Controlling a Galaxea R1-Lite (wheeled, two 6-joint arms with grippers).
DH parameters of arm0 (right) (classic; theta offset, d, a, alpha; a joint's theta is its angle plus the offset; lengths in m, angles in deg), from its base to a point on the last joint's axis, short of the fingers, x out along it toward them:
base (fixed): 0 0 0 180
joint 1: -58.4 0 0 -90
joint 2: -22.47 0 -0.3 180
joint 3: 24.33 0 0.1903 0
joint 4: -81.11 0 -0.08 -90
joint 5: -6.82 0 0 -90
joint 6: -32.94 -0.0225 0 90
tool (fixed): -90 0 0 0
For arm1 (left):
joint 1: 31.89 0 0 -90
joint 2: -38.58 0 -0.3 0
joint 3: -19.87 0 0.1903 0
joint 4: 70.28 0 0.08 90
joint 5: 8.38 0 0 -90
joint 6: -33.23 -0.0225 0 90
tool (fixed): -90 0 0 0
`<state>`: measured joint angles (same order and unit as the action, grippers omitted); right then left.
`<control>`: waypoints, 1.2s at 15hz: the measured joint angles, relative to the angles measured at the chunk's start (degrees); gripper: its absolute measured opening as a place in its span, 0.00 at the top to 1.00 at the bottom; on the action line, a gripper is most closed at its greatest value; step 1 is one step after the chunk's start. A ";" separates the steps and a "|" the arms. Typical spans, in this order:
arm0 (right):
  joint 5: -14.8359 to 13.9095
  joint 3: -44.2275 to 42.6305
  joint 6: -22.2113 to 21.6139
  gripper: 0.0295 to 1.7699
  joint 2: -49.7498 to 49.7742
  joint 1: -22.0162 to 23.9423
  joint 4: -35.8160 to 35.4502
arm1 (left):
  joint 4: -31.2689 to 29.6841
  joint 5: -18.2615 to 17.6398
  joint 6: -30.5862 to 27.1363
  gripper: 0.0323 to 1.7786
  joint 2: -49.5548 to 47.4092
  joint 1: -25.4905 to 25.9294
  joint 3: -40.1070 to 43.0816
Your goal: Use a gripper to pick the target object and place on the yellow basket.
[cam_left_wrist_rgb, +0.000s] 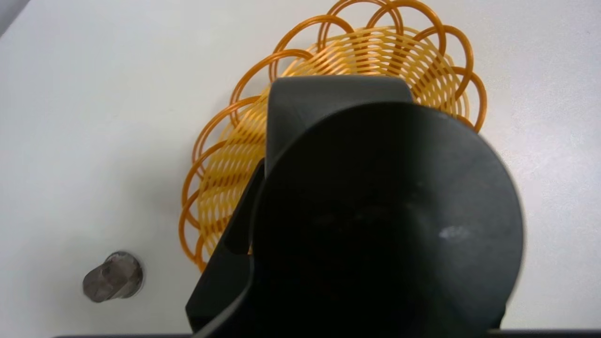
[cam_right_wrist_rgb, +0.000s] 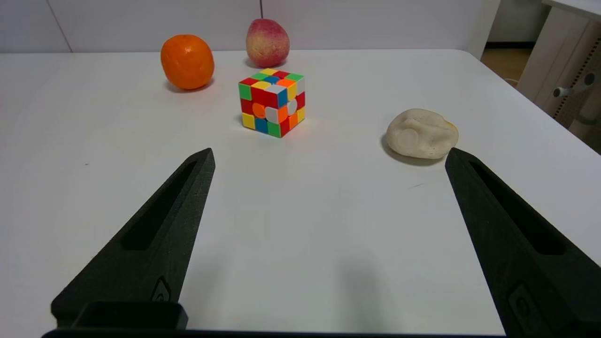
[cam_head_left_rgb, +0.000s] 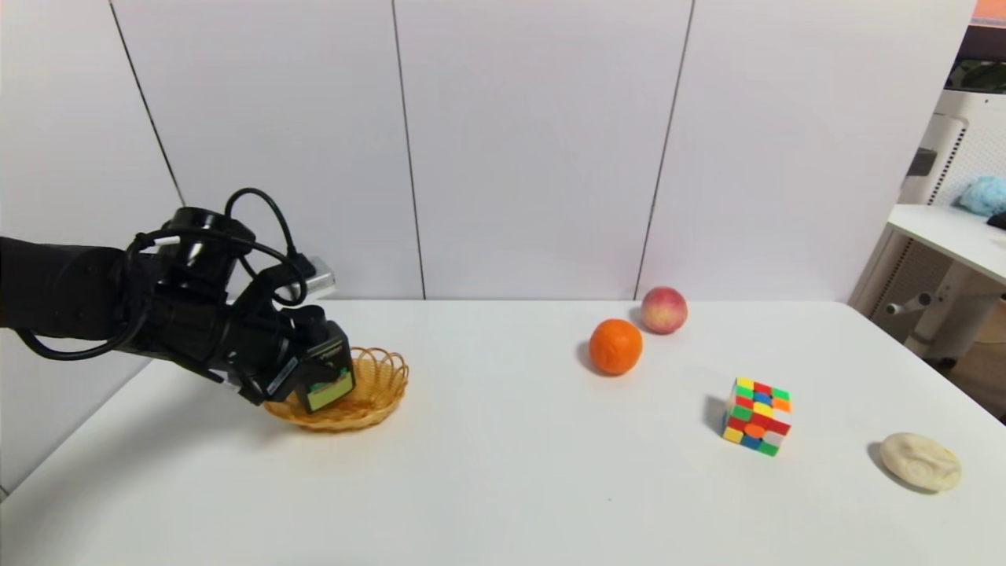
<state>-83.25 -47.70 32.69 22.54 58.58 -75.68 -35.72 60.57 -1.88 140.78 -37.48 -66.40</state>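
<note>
My left gripper (cam_head_left_rgb: pixel 295 369) is opening around the black pump bottle (cam_head_left_rgb: pixel 328 376), which is tilted with its light green label facing forward. Its base is low over the near left part of the yellow basket (cam_head_left_rgb: pixel 381 385); whether it touches I cannot tell. In the left wrist view the bottle's black pump top (cam_left_wrist_rgb: pixel 389 220) fills most of the picture. One black finger (cam_left_wrist_rgb: pixel 220 281) shows beside it, and the basket (cam_left_wrist_rgb: pixel 357 51) lies behind. My right gripper (cam_right_wrist_rgb: pixel 328 155) is open over bare table, away from the basket.
A small dark grey lump (cam_left_wrist_rgb: pixel 112 277) lies on the table (cam_head_left_rgb: pixel 503 487) near the basket. To the right are an orange (cam_head_left_rgb: pixel 615 346), a peach (cam_head_left_rgb: pixel 664 310), a colourful puzzle cube (cam_head_left_rgb: pixel 756 415) and a cream lump (cam_head_left_rgb: pixel 919 461). A white wall stands behind the table.
</note>
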 joint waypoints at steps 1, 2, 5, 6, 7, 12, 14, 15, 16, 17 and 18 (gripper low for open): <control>0.00 0.00 -0.02 0.04 0.00 0.00 0.00 | -0.04 -0.88 0.07 0.61 0.66 -0.11 -0.10; -0.02 0.00 -0.02 0.04 0.00 0.00 0.02 | -0.11 -1.16 0.05 0.54 1.12 -0.27 -0.13; -0.02 0.00 0.00 0.04 0.00 0.00 0.02 | -0.15 -1.32 -1.02 0.38 1.97 -0.35 -0.24; -0.02 0.00 -0.02 0.04 0.00 0.00 0.00 | -0.39 -1.46 -1.22 0.34 1.93 -0.35 -0.38; 0.00 0.00 -0.02 0.04 0.00 0.00 0.00 | -0.59 -1.93 -1.24 0.30 1.66 -0.38 -0.52; -0.02 0.00 -0.02 0.04 0.00 0.00 0.00 | -0.54 -2.15 -0.02 0.18 -5.13 0.20 -5.78; -0.02 0.00 -0.02 0.04 0.00 0.00 0.00 | -0.56 -0.61 2.80 0.15 -10.84 1.28 -7.46; -0.02 0.00 -0.02 0.04 0.00 0.00 0.02 | -0.56 1.32 4.61 0.14 -14.18 1.72 -7.74; -0.02 0.00 0.00 0.04 0.00 0.00 0.02 | -0.61 4.06 6.69 0.12 -18.12 2.07 -7.61; -0.02 0.00 0.00 0.04 0.00 0.00 0.02 | -0.61 7.02 8.66 0.11 -22.00 2.33 -6.86; -0.02 0.00 -0.02 0.04 0.00 0.00 0.02 | -0.61 10.08 10.63 0.11 -26.14 2.51 -5.40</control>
<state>-83.28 -47.70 32.67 22.54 58.58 -75.65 -36.33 70.65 8.75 114.65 -34.97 -71.80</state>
